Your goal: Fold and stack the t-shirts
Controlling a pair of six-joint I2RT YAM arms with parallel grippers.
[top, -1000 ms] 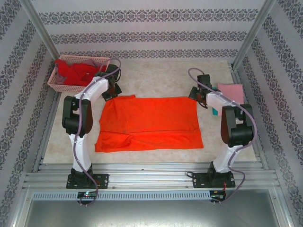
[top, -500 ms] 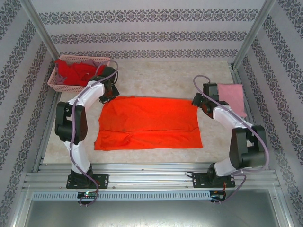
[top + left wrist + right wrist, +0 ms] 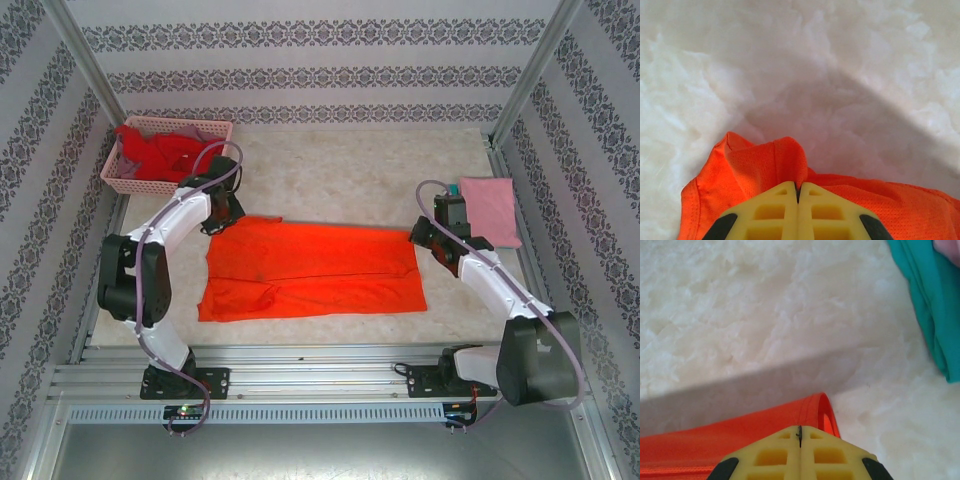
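Observation:
A bright orange t-shirt (image 3: 310,270) lies spread across the middle of the table, its far edge lifted and drawn toward the near side. My left gripper (image 3: 222,215) is shut on the shirt's far left corner; in the left wrist view the yellow fingertips (image 3: 798,186) pinch a raised fold of the orange cloth (image 3: 750,170). My right gripper (image 3: 420,236) is shut on the far right corner, where the orange hem (image 3: 765,425) curls up just ahead of the closed tips (image 3: 800,430). A folded pink t-shirt (image 3: 490,210) lies at the right on a teal one (image 3: 925,295).
A pink lattice basket (image 3: 120,180) at the far left corner holds a crumpled red shirt (image 3: 160,150). Metal frame posts and patterned walls close in the table on three sides. Bare white tabletop (image 3: 340,170) lies beyond the orange shirt.
Both grippers have moved toward the near edge, pulling the orange shirt's far edge with them, so the shirt looks shorter front to back. Both arms have swung outward.

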